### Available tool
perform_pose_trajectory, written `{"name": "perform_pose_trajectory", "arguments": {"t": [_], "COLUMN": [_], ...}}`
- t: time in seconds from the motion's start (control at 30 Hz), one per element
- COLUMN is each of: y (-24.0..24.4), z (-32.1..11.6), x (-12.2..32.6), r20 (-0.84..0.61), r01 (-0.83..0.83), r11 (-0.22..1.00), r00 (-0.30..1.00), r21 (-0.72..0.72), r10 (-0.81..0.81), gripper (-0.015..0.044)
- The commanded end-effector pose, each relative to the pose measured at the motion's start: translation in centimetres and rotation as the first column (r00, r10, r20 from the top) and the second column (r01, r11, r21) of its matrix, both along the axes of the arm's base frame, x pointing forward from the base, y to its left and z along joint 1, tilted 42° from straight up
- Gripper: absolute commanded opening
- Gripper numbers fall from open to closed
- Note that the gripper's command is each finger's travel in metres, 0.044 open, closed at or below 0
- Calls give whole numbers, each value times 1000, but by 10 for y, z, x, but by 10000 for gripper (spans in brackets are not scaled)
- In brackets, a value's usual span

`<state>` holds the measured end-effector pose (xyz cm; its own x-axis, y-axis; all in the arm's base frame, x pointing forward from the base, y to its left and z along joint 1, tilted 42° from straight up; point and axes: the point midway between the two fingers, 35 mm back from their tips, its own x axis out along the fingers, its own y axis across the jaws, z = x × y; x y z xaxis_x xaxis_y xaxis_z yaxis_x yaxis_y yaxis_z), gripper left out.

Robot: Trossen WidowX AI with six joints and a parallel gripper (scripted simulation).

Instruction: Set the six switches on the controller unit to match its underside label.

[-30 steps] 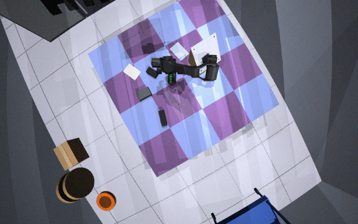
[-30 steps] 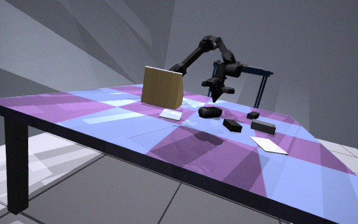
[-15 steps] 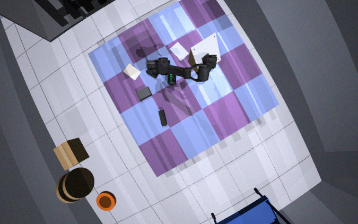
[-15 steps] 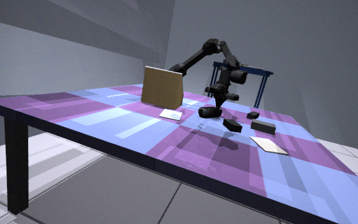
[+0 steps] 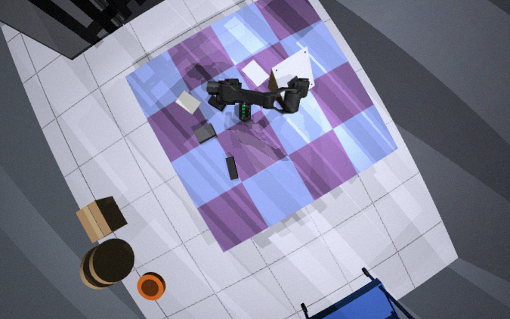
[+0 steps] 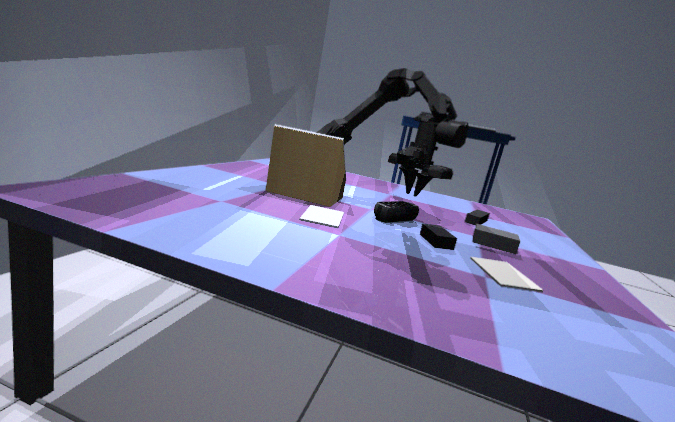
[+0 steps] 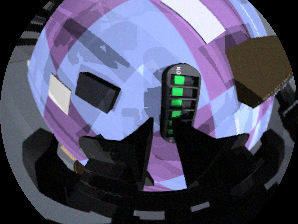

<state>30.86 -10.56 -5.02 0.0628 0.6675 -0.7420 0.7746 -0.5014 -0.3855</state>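
The dark grey controller unit (image 5: 240,113) (image 6: 396,211) (image 7: 180,94) sits on its base on the checkered bench top, switches facing up. In the wrist view "ON" shows at its far end, and green shows on the left side of the visible rockers. The nearer rockers are partly hidden by a finger, and which ends are pressed down is hard to tell. The underside label is hidden. My gripper (image 6: 414,193) (image 7: 162,120) is partly open and empty, pointing down above the unit without touching it.
A black block (image 5: 217,103) (image 6: 438,236) (image 7: 96,91) lies near the unit. Beyond are a grey block (image 5: 205,133) (image 6: 495,238), a slim dark block (image 5: 231,168) (image 6: 477,216), a cream card (image 5: 187,102) (image 6: 507,273), a white card (image 5: 255,72) (image 6: 322,215) and an upright board (image 5: 292,69) (image 6: 305,165).
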Motion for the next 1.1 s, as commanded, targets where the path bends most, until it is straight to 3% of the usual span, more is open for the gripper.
{"name": "perform_pose_trajectory", "arguments": {"t": [0.0,0.07,0.4,0.77,1.07], "y": [-14,-14,-14,-14,-13], "z": [15,15,15,15,14], "x": [1,1,1,1,1], "r20": [16,16,16,16,15], "r01": [-2,-2,-2,-2,5], "r11": [1000,1000,1000,1000,1000], "r00": [1000,1000,1000,1000,1000], "r21": [-15,-15,-15,-15,-10], "r10": [2,2,2,2,-5], "gripper": [210,263,0,0,236]}}
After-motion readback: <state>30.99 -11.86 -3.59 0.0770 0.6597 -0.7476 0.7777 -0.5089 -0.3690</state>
